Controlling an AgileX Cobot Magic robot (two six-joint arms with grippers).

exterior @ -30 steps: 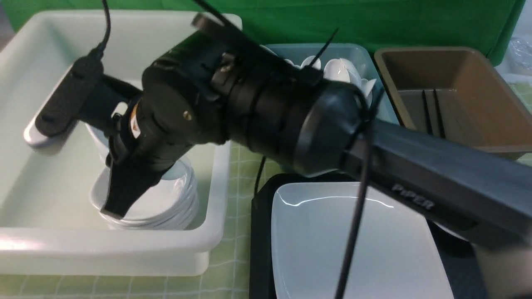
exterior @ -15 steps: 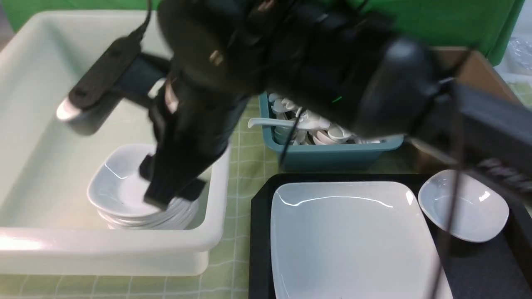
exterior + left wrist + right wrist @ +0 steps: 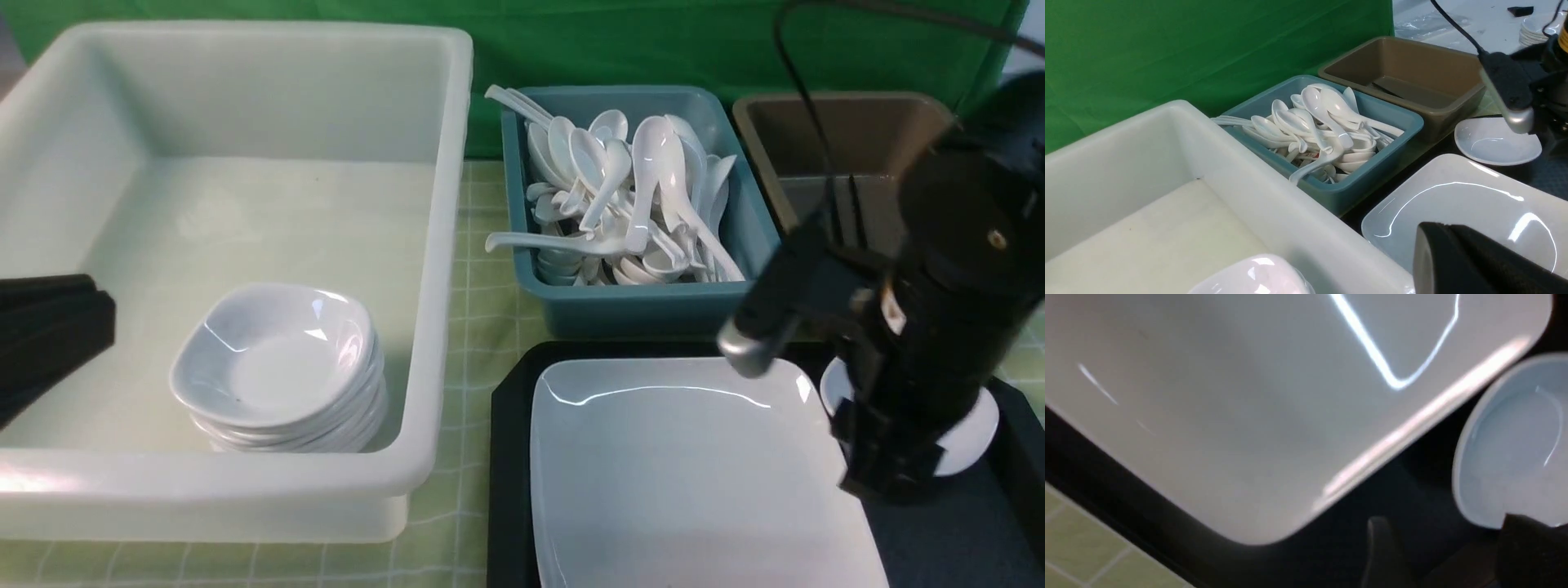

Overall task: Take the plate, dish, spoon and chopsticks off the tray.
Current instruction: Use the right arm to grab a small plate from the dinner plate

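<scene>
**A:** Where is the plate?

**B:** The plate (image 3: pixel 686 474) lies flat on the tray (image 3: pixel 510 457) and fills its left part.

**A:** And the dish?

**B:** The dish (image 3: pixel 976 433) is on the tray too, just right of the plate, with a dark strip of tray between them. The right gripper (image 3: pixel 890 474) points down over it and hides most of it.

**A:** Is it grasping the dish?

**B:** No. In the right wrist view its jaws stand apart with nothing between them, and one finger is right at the dish's rim.

**A:** The left gripper?

**B:** The left gripper (image 3: pixel 90 327) is clenched, with nothing seen in it, over the tub (image 3: pixel 441 245) at its left side. A dish stack (image 3: pixel 277 359) sits in that tub.

**A:** Chopsticks? Spoon?

**B:** The chopsticks (image 3: pixel 845 212) lie in the brown bin (image 3: pixel 857 122). The spoons (image 3: pixel 629 188) are piled in the teal bin (image 3: pixel 637 314), behind the tray.
</scene>
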